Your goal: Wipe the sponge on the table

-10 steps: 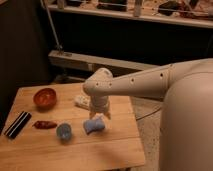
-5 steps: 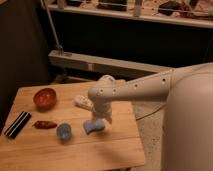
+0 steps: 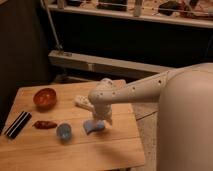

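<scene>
- The robot's pale, rounded arm (image 3: 150,90) filled the near right of the view and reached leftward over the surface (image 3: 75,155), a light wooden top of joined planks.
- The end effector (image 3: 103,119) hung from the arm's wrist over the middle of the surface, pointing down, released, with its jaws spread wide.
- The sponge (image 3: 93,126), a small light-blue block, lay on the surface right at the tip of the end effector, just to its left and slightly nearer the camera. Whether the two touched could not be told.
- A round blue cup (image 3: 64,131) stood to the left of the end effector, beyond the sponge and apart from it.
- A small dark-red item (image 3: 45,124) lay further left of the end effector, and a flat black item (image 3: 17,125) lay beyond that, at the left edge of the surface.
- A white object (image 3: 82,102) lay behind the end effector and a little to its left, partly hidden by the wrist.
- A red bowl (image 3: 45,97) sat well to the left of and behind the end effector, near the far left corner.
- A pale rail (image 3: 100,62) ran across the dark background, far behind the end effector.
</scene>
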You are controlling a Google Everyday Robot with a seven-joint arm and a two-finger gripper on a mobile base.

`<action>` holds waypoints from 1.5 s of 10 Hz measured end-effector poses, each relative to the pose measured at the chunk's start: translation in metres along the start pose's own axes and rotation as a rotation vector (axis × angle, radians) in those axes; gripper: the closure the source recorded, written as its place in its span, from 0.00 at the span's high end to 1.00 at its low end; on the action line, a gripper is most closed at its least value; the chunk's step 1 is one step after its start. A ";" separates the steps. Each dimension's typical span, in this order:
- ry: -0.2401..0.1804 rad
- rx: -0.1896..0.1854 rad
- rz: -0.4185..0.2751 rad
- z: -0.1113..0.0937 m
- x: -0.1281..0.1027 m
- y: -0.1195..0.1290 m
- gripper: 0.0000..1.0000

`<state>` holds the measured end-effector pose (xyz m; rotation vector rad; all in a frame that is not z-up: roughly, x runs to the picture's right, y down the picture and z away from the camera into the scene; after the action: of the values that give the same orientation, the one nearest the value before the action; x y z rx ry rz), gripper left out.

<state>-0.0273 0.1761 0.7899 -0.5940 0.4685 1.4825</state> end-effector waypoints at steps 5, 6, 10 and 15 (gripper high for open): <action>0.005 -0.075 -0.023 0.019 -0.009 0.009 0.65; 0.012 -0.077 -0.028 0.023 -0.009 0.008 0.65; 0.022 -0.097 0.001 0.032 -0.012 -0.004 0.65; 0.033 -0.125 0.022 0.036 -0.013 -0.011 0.65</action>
<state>-0.0193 0.1892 0.8270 -0.7147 0.4109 1.5330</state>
